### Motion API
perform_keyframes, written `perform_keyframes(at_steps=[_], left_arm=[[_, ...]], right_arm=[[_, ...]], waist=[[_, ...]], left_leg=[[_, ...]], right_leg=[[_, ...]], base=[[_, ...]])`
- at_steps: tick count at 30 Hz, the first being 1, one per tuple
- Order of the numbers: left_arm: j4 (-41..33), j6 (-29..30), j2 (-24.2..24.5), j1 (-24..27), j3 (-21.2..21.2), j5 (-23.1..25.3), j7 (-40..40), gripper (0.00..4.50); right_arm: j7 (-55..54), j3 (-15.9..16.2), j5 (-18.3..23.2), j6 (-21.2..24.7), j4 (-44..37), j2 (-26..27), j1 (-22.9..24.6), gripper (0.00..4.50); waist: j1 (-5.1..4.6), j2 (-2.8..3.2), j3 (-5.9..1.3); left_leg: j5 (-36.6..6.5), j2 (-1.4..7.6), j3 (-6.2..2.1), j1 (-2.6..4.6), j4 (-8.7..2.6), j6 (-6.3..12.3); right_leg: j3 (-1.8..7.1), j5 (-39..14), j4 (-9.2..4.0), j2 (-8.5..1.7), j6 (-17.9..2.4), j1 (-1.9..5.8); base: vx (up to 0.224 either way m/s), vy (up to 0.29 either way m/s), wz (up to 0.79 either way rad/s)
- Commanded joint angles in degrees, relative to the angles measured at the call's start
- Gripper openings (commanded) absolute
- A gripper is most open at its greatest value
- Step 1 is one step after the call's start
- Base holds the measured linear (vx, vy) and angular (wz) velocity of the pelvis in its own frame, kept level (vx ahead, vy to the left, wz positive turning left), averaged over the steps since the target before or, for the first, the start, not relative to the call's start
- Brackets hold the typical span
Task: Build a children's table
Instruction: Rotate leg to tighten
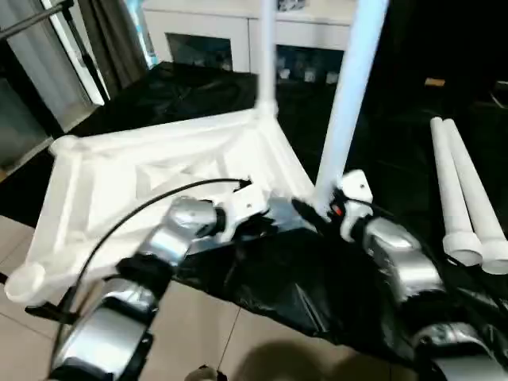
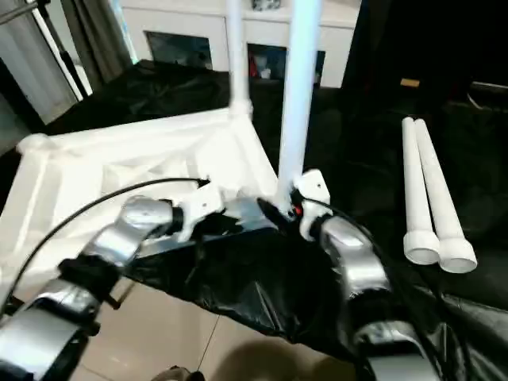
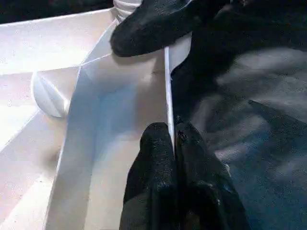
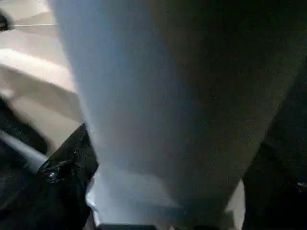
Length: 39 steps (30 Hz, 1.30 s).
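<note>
Black plastic sheet (image 1: 302, 294) covers work table (image 1: 198, 333) beneath upturned tabletop (image 1: 119, 171).

Left gripper (image 3: 173, 139) pinched shut — forearms (image 1: 111, 317) extended.

Upturned white tabletop (image 1: 159, 171) lay on black sheet (image 1: 302, 294), two legs (image 1: 345, 95) stood upright at its corners, two spare legs (image 1: 464, 198) lay beside it
</note>
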Motion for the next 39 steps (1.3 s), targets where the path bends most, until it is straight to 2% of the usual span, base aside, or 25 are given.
perform_keyframes(at_steps=[1,4,7,9,12,16,17,21,24,26,27,28,29,30,31,33,34,35,36,37,39], left_arm=[[-1.5,-0.9,0.8,0.9,-0.6,-1.2,-3.5,0.00],[-2.1,-0.8,2.0,1.1,-0.7,-1.7,-5.7,0.00],[-2.7,-0.9,3.8,1.5,-0.7,-2.4,-8.9,0.00],[-3.2,-1.1,5.0,1.8,-1.1,-2.5,-10.8,0.00],[-3.5,-1.4,6.0,2.1,-1.6,-2.3,-12.1,0.00],[-3.6,-1.2,6.2,2.3,-1.7,-2.3,-12.5,0.00],[-3.7,-1.1,6.2,2.3,-1.6,-2.3,-12.6,0.00],[-4.0,0.2,5.8,2.4,-1.0,-3.1,-11.9,0.00],[-3.3,0.9,4.6,1.9,-0.9,-2.5,-9.3,0.00],[-0.5,1.4,2.7,0.4,-0.9,-0.3,-3.3,0.00],[1.2,2.0,1.2,-0.7,-0.8,0.8,0.7,0.00],[2.0,2.3,0.4,-1.2,-0.7,1.2,2.6,0.00],[3.7,3.4,-1.7,-2.4,-0.1,1.7,7.0,0.00],[4.5,4.2,-3.3,-3.2,0.1,1.9,9.5,0.00],[4.8,4.2,-3.8,-3.4,0.1,2.1,10.5,0.00],[6.1,4.7,-6.1,-4.6,-0.3,3.2,15.1,0.00],[6.6,4.7,-7.5,-5.1,-0.7,3.8,17.2,0.00],[6.8,5.0,-8.7,-5.5,-0.9,4.1,18.7,0.00],[7.2,5.1,-9.6,-5.8,-0.9,4.2,19.6,0.00],[7.1,5.1,-10.2,-5.9,-1.0,4.2,19.7,0.00],[7.5,4.2,-11.0,-6.1,-1.1,4.5,19.6,0.00]], right_arm=[[6.0,2.3,1.5,1.2,-3.5,-1.3,0.8,4.04],[11.2,3.7,2.3,2.8,-5.7,-3.0,1.8,4.04],[16.9,5.1,3.2,4.6,-8.0,-5.3,2.6,3.70],[19.5,5.8,3.8,5.3,-9.1,-6.5,2.9,3.67],[20.6,6.3,3.7,5.5,-9.6,-6.9,3.0,3.31],[21.8,7.1,3.5,6.0,-10.3,-7.5,3.4,3.14],[22.1,7.3,3.7,6.4,-10.7,-7.5,3.6,3.02],[21.6,7.1,4.3,7.8,-11.9,-6.7,4.1,2.78],[16.5,6.4,3.2,7.7,-11.0,-4.4,4.5,2.75],[7.8,5.3,0.7,6.5,-8.3,-1.4,3.9,2.75],[2.1,4.5,-0.6,6.4,-6.6,0.4,3.5,2.74],[-0.5,4.1,-1.2,6.5,-6.0,1.3,3.3,2.74],[-6.6,3.1,-2.1,7.2,-4.5,3.5,2.9,2.74],[-10.9,2.2,-2.5,7.5,-3.3,5.1,2.3,2.74],[-12.3,1.9,-2.6,7.6,-2.9,5.6,2.1,2.74],[-19.3,0.3,-3.0,8.1,-0.5,8.3,0.7,2.74],[-23.6,-0.3,-3.5,8.1,0.9,9.8,-0.4,2.74],[-26.4,-0.8,-3.8,7.7,2.1,11.0,-1.3,2.74],[-28.3,-1.2,-4.1,7.3,2.8,11.8,-1.9,2.74],[-29.3,-1.3,-4.5,6.4,3.4,12.4,-2.5,2.74],[-29.8,-2.0,-4.5,4.0,4.3,13.2,-3.2,2.74]], waist=[[0.40,-0.71,-3.75],[0.35,-0.75,-3.68],[0.51,-0.89,-3.64],[0.56,-0.85,-3.64],[0.60,-0.78,-3.72],[0.79,-0.92,-3.71],[0.80,-1.15,-3.70],[1.18,-1.05,-3.76],[1.08,-1.03,-3.63],[0.85,-1.07,-3.50],[0.46,-0.95,-3.14],[0.38,-1.07,-3.07],[0.20,-1.05,-3.02],[0.19,-0.89,-3.07],[0.08,-1.06,-2.97],[0.01,-1.02,-3.03],[-0.10,-0.65,-3.01],[-0.12,-0.58,-3.08],[-0.04,-0.75,-3.16],[0.01,-0.48,-3.24],[0.10,-0.66,-3.37]], left_leg=[[-10.2,2.04,-0.29,0.82,-3.35,5.86],[-10.9,2.08,-0.24,0.89,-3.39,5.44],[-11.3,2.14,-0.29,0.90,-3.50,5.16],[-11.0,2.19,-0.30,0.87,-3.47,5.21],[-10.9,2.20,-0.30,0.94,-3.46,4.93],[-10.4,2.21,-0.25,0.99,-3.42,4.64],[-10.4,2.19,-0.21,1.00,-3.40,4.69],[-9.8,2.16,-0.22,0.99,-3.32,4.71],[-10.3,2.16,-0.26,0.98,-3.47,4.18],[-11.6,2.06,-0.30,1.03,-3.65,3.27],[-13.8,1.95,-0.27,1.33,-4.00,1.68],[-15.4,1.88,-0.38,1.50,-4.12,1.03],[-16.4,1.73,-0.48,1.66,-4.27,-0.25],[-16.9,1.79,-0.55,1.84,-4.33,-0.51],[-17.7,1.79,-0.62,1.87,-4.40,-0.71],[-17.9,1.76,-0.64,1.89,-4.46,-0.83],[-18.3,1.75,-0.75,1.79,-4.56,-0.99],[-18.5,1.70,-0.74,1.77,-4.56,-0.98],[-18.4,1.60,-0.70,1.83,-4.50,-0.88],[-18.0,1.58,-0.76,1.68,-4.49,-0.74],[-16.9,1.61,-0.72,1.45,-4.41,-0.13]], right_leg=[[1.43,-1.7,-3.51,-3.25,-15.4,3.06],[1.55,-3.2,-3.65,-3.34,-15.4,2.88],[1.59,-5.0,-3.73,-3.38,-15.1,2.90],[1.59,-4.6,-3.65,-3.38,-15.2,2.85],[1.59,-4.7,-3.60,-3.41,-15.3,2.71],[1.64,-4.4,-3.53,-3.42,-15.4,2.75],[1.66,-4.4,-3.57,-3.39,-15.3,2.70],[1.68,-4.6,-3.50,-3.44,-15.0,2.69],[1.70,-5.8,-3.62,-3.48,-14.9,2.52],[1.71,-8.1,-3.85,-3.45,-14.3,2.49],[1.89,-12.6,-4.49,-3.52,-13.3,2.09],[1.83,-15.2,-4.69,-3.59,-12.8,2.08],[1.88,-18.9,-4.98,-3.63,-11.4,2.13],[1.96,-19.7,-5.18,-3.73,-11.0,2.01],[1.99,-20.6,-5.42,-3.70,-10.5,1.92],[2.03,-20.6,-5.48,-3.68,-10.0,1.77],[1.96,-20.1,-5.53,-3.59,-9.8,1.79],[1.94,-19.8,-5.50,-3.57,-9.7,1.86],[1.94,-19.1,-5.53,-3.54,-9.6,1.81],[1.94,-17.9,-5.37,-3.61,-9.8,1.92],[1.91,-15.8,-5.34,-3.71,-9.8,2.10]], base=[[0.000,0.000,0.00],[0.000,0.000,0.00],[0.000,0.000,0.00],[0.000,0.000,0.00],[0.000,0.000,0.00],[0.000,0.000,0.00],[0.000,0.000,0.00],[0.000,0.000,0.00],[0.000,0.000,0.00],[0.000,0.000,0.00],[0.000,0.000,0.00],[0.000,0.000,0.00],[0.000,0.000,0.00],[0.000,0.000,0.00],[0.000,0.000,0.00],[0.000,0.000,0.00],[0.000,0.000,0.00],[0.000,0.000,0.00],[0.000,0.000,0.00],[0.000,0.000,0.00],[0.000,0.000,0.00]])
